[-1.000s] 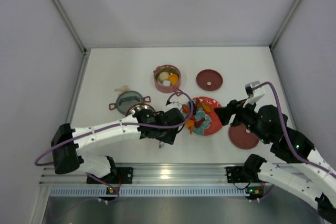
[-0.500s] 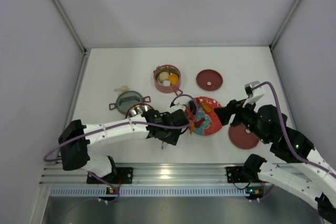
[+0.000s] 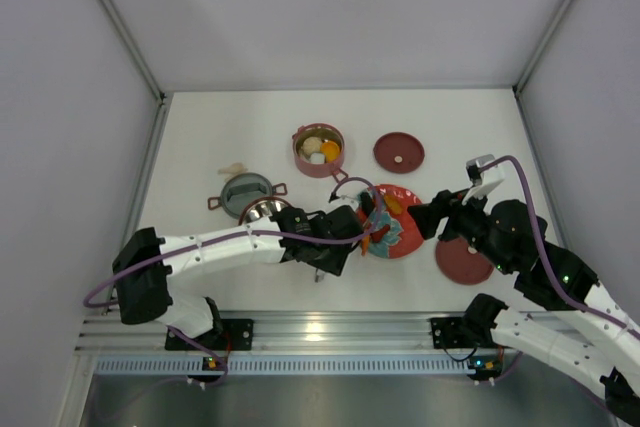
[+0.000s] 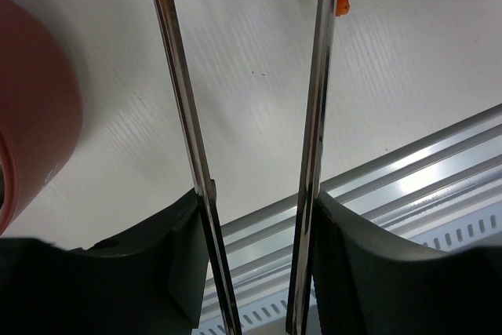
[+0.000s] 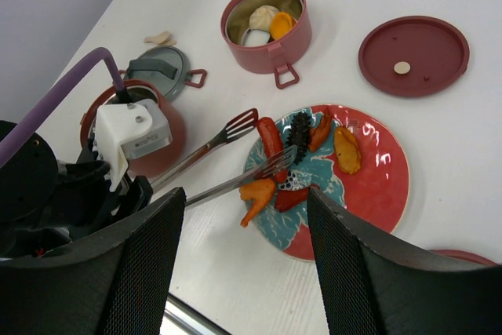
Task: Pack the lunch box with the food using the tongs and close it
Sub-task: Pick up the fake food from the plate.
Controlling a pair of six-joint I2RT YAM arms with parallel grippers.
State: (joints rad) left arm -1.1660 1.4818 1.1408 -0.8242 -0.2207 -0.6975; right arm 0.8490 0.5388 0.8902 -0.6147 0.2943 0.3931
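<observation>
My left gripper (image 3: 333, 239) (image 4: 255, 221) is shut on the silvery tongs (image 3: 360, 212) (image 5: 235, 158), whose spread tips reach the left edge of the red plate (image 3: 405, 244) (image 5: 376, 194). One tip lies over the red sausage (image 5: 269, 137); the other is just off the plate. Orange pieces (image 5: 257, 192), a dark sushi-like bit (image 5: 302, 127) and a red piece (image 5: 294, 198) also lie on the plate. One pink pot (image 3: 319, 150) (image 5: 265, 25) holds a white lump and orange pieces. The other pot (image 3: 262, 211) (image 4: 31, 107) is partly under my left arm. My right gripper (image 3: 428, 217) (image 5: 245, 202) hangs open above the plate, holding nothing.
A maroon lid (image 3: 399, 152) (image 5: 413, 52) lies behind the plate and another (image 3: 462, 259) to its right, under my right arm. A small grey pot lid sits left of the hidden pot, with a beige scrap (image 3: 235, 168) behind it. The metal rail (image 3: 320, 327) runs along the near edge.
My left arm has moved right, carrying the tongs' tips from beside the plate onto its left edge. The right arm has not moved.
</observation>
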